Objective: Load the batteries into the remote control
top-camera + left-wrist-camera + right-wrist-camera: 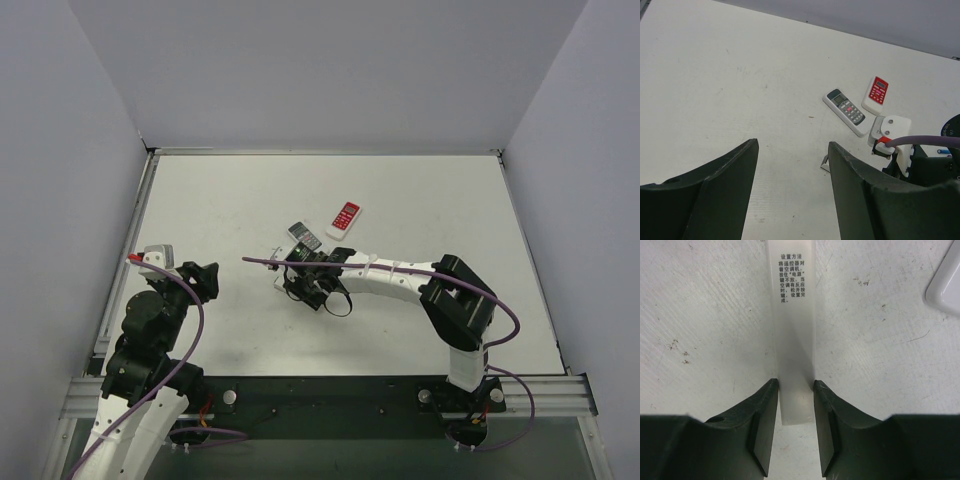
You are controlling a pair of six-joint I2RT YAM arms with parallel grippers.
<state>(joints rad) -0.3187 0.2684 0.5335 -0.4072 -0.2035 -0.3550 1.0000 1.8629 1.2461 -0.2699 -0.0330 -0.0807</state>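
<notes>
A white remote control (795, 315) lies face down on the table, with printed Chinese text on its back. My right gripper (795, 382) is shut on its near end, one fingertip touching each long side. In the top view the right gripper (300, 275) sits low at the table's middle and mostly covers this remote. Only the remote's corner (825, 162) shows in the left wrist view. My left gripper (792, 145) is open and empty above bare table, and stands at the left (205, 280). A blue battery shows at the right edge of the left wrist view.
Two other remotes lie just beyond the right gripper: a grey-faced one (304, 236) (846, 111) and a red-faced one (345, 218) (876, 95). The rounded corner of one of them (945, 285) shows at the upper right of the right wrist view. White walls enclose the table.
</notes>
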